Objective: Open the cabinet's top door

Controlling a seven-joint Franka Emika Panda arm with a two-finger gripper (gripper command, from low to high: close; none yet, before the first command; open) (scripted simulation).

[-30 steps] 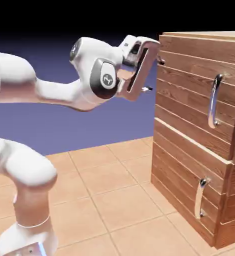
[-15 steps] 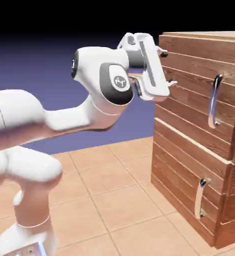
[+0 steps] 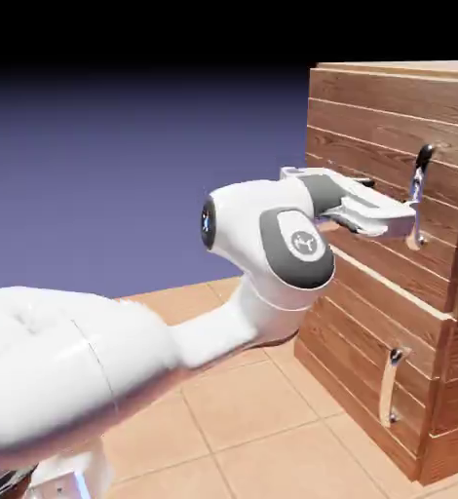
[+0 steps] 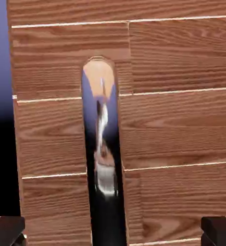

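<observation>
Exterior view, near to far. White robot arm point(image 3: 106, 365) fills the lower left of the frame, big rounded section at the left edge, part of the base at the bottom left corner. Forearm slants up to the right, to the wrist point(image 3: 272, 234) with its dark grey oval cap right of center. Gripper point(image 4: 113, 233) is right of center in the exterior view, reaching toward the upper handle; part of that handle is hidden behind it.

Hand state: wide, fingers well apart. Fingertips dark, at the lower left and lower right corners of the hand view. Nothing held. Handle sits between them in the picture, no finger touching it there; depth gap can't be told.

Cabinet point(image 3: 369, 146), brown planks, takes up the right side of the exterior view. Top door point(image 3: 355, 122) is its upper front panel, upper right of frame, looks closed. Its long silver handle point(image 4: 104, 158) is upright at far right in the exterior view; in the hand view it runs from above center down to the bottom edge, slightly left of middle, shiny, dark lower part. Lower panel point(image 3: 369, 312) below, smaller silver handle point(image 3: 391, 388) at lower right.

Tan tile floor point(image 3: 262, 400) along the bottom. Blue-violet backdrop point(image 3: 126, 175) behind, black at the top.
</observation>
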